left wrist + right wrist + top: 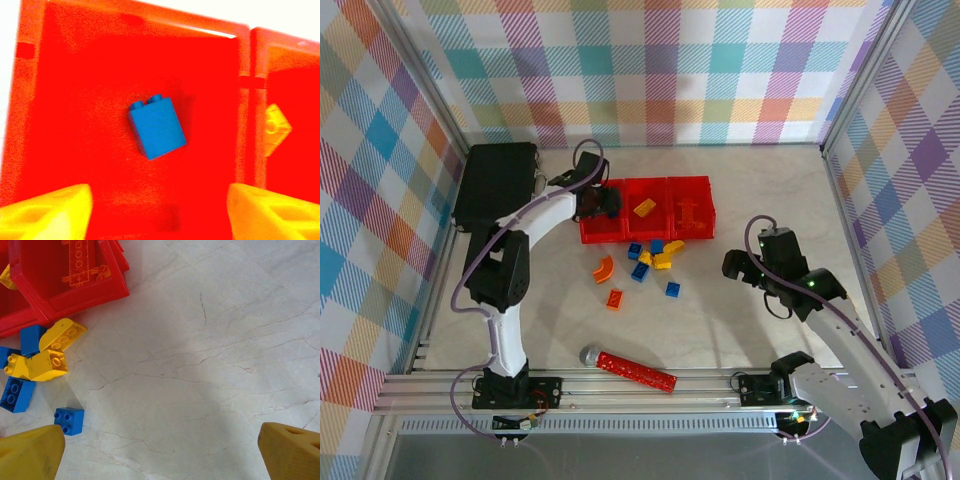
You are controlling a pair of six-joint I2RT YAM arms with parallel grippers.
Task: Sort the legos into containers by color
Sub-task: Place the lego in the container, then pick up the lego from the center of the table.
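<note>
Containers point(605, 235): blue brick point(157, 127) in left bin, yellow brick point(645, 207) mid, orange piece point(688, 212) right. Other legos point(650, 258) loose on marble table point(740, 320) just in front, plaid walls point(660, 70). Left gripper point(159, 197) & right gripper point(161, 440) both released, holding nothing.

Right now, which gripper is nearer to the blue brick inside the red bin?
Left. The left gripper hangs directly above the blue brick in the end bin; the right gripper sits off to the right over bare table, past the loose bricks.
</note>
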